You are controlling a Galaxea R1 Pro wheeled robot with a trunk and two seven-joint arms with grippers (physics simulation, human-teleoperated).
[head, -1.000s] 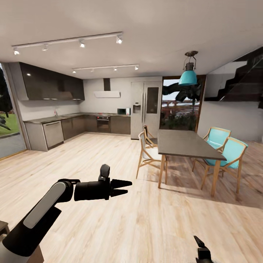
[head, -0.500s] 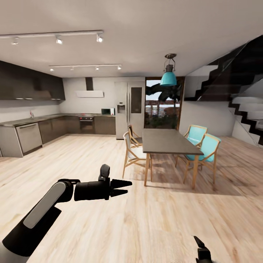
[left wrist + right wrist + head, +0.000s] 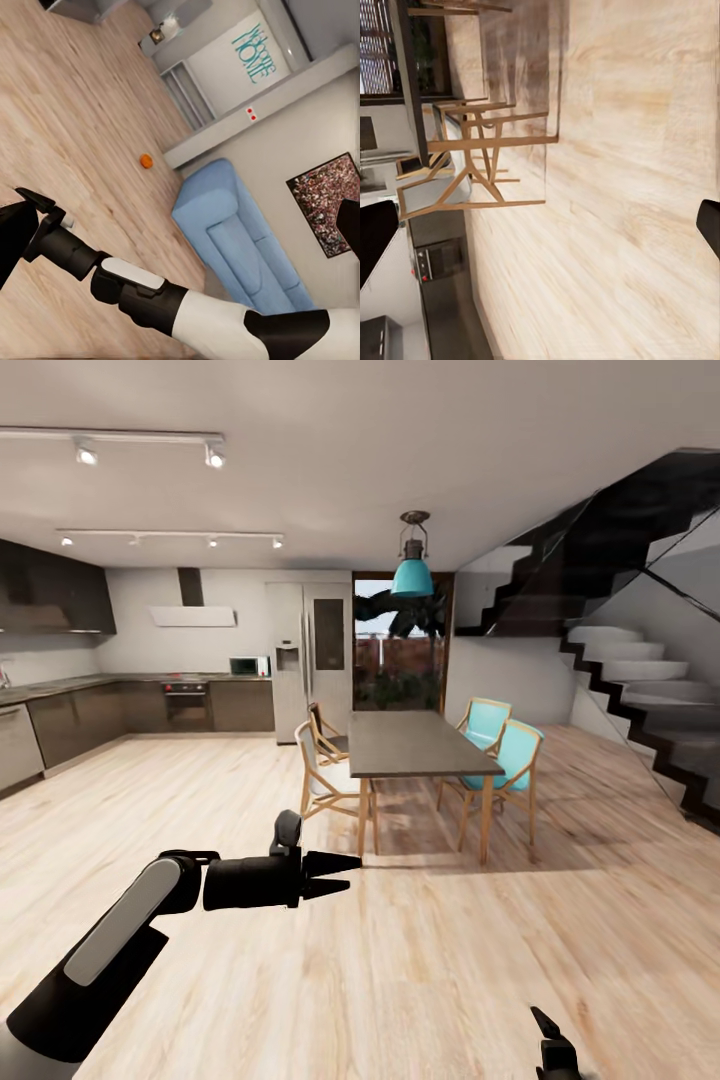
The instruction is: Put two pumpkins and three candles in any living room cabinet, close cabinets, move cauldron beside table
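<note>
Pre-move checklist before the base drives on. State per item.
1. Left end effector free: ok, open, nothing held.
2. Right end effector free: ok, fingers wide apart in its wrist view.
3. Pumpkin located: ok, one lies on the floor near the blue sofa.
4. Cabinet, candles, cauldron located: cannot tell.
5. Heading: probably not ok, head camera faces the dining table and kitchen.

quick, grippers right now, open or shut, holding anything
Left gripper: jaws wide apart, open, holding nothing.
Right gripper: both fingers show wide apart in its wrist view; open, holding nothing.
</note>
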